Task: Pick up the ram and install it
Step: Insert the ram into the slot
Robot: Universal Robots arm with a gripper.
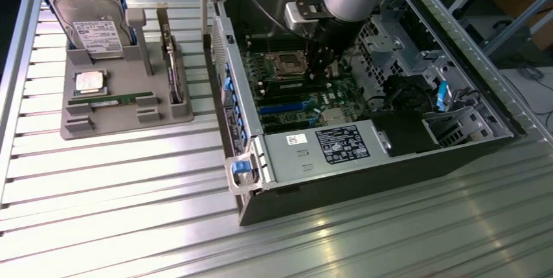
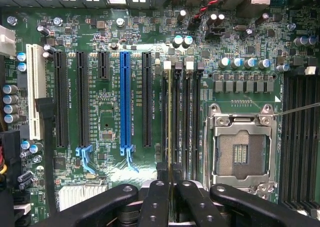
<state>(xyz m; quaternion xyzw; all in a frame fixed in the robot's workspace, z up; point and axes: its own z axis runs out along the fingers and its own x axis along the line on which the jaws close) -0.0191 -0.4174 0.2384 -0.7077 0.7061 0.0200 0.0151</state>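
In the wrist view my gripper [image 2: 171, 188] is shut on a ram [image 2: 170, 117], a thin green stick seen edge-on. It runs in line with one of the black memory slots [image 2: 179, 112] beside the CPU socket [image 2: 240, 149]. I cannot tell whether it is seated in the slot. The exterior view has the gripper [image 1: 322, 57] reaching down into the open computer case [image 1: 363, 174], over the motherboard [image 1: 289, 90]. A second ram [image 1: 112, 101] lies in the grey holder [image 1: 87, 126] at the exterior view's left.
The grey holder also carries a hard drive [image 1: 90, 22] and a square silver CPU chip [image 1: 89, 81]. Inside the case are the power supply [image 1: 337, 145], a blue expansion slot [image 2: 125, 102] and further memory slots [image 2: 300, 137]. A thin wire [image 2: 300, 108] crosses near the socket.
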